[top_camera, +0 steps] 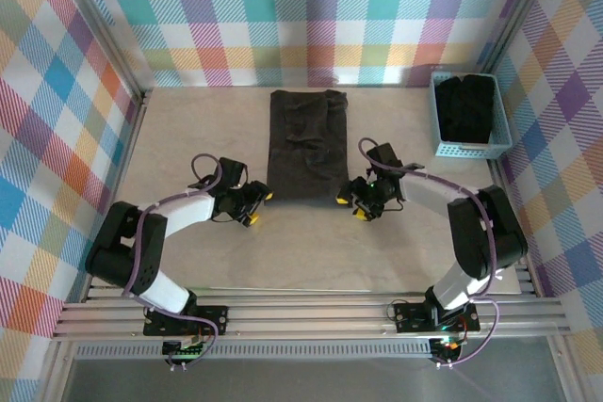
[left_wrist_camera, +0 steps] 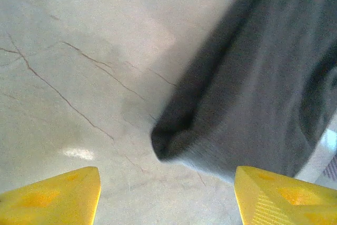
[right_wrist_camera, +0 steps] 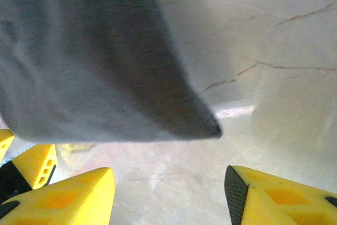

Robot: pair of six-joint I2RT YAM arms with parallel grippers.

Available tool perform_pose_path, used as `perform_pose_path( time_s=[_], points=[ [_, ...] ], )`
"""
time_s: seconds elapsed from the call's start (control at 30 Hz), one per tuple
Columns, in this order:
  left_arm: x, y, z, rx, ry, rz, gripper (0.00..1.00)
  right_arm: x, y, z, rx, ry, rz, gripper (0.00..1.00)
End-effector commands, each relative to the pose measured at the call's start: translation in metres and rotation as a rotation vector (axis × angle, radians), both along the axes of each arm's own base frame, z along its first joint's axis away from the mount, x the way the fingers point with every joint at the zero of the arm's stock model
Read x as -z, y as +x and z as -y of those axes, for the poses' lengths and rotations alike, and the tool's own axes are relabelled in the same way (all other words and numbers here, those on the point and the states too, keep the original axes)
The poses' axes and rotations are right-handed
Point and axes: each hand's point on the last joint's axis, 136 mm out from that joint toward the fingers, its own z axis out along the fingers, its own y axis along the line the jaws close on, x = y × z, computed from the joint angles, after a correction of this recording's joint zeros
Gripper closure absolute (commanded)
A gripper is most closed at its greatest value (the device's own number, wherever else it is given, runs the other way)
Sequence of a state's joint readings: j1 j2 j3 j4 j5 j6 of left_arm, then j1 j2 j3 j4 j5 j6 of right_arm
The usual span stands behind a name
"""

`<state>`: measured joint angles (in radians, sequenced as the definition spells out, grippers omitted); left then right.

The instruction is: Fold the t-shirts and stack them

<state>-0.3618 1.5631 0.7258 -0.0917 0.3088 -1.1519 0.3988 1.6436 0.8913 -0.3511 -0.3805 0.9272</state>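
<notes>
Robot lab test booth, plaid-print walls on three sides, metal corner posts, marble-look table, aluminium rails along the near edge, left arm and right arm bolted there side by side.

Matt, soft, wrinkly charcoal cloth t-shirt, smooth pale veined table with faint sheen, light blue plastic mesh basket, smooth yellow plastic fingertips, dull grey metal rails

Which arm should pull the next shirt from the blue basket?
Probably right: the light blue plastic mesh basket sits far right, on that arm's side, and the right claw is open.
</notes>
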Motion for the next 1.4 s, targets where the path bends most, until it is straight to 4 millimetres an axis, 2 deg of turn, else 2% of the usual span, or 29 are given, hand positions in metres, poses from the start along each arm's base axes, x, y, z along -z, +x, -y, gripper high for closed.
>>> perform_pose_path(
  time_s=[0.0,0.17,0.3,0.37,0.47,0.53,0.67,0.77,0.87,0.97,1.13,1.33,1.37],
  points=[
    [-0.005,0.02,0.014,-0.069,-0.101,0.048,0.34,-0.002,0.019,-0.014,0.051,0.098,0.034,0.43],
    [-0.004,0.032,0.018,-0.089,-0.124,0.067,0.42,0.002,0.028,-0.014,0.056,0.085,0.045,0.46],
    [-0.007,0.042,0.029,-0.076,-0.168,0.07,0.52,0.002,0.04,-0.019,0.047,0.096,0.045,0.55],
    [-0.008,0.046,0.031,-0.068,-0.171,0.071,0.54,0.004,0.043,-0.021,0.041,0.094,0.037,0.61],
    [-0.009,0.052,0.032,-0.062,-0.161,0.072,0.6,0.009,0.044,-0.019,0.041,0.078,0.029,0.77],
    [-0.011,0.056,0.035,-0.06,-0.17,0.084,0.63,0.007,0.045,-0.02,0.038,0.08,0.037,0.83],
    [-0.02,0.062,0.039,-0.05,-0.181,0.09,0.62,0.004,0.045,-0.019,0.028,0.075,0.046,0.9],
    [-0.02,0.054,0.035,-0.052,-0.154,0.065,0.49,-0.001,0.046,-0.018,0.022,0.064,0.058,0.95],
    [-0.018,0.042,0.027,-0.077,-0.133,0.041,0.46,-0.004,0.045,-0.016,0.021,0.055,0.061,1.0],
    [-0.02,0.038,0.024,-0.105,-0.146,0.045,0.48,-0.005,0.043,-0.017,0.019,0.06,0.059,1.0],
    [-0.015,0.041,0.025,-0.1,-0.133,0.031,0.66,-0.006,0.04,-0.014,0.02,0.054,0.056,1.0],
    [-0.02,0.031,0.017,-0.095,-0.086,0.043,0.73,-0.013,0.034,-0.013,0.014,0.058,0.062,1.0],
    [-0.022,0.028,0.015,-0.089,-0.073,0.047,0.77,-0.013,0.033,-0.013,0.01,0.059,0.063,1.0]
  ],
)
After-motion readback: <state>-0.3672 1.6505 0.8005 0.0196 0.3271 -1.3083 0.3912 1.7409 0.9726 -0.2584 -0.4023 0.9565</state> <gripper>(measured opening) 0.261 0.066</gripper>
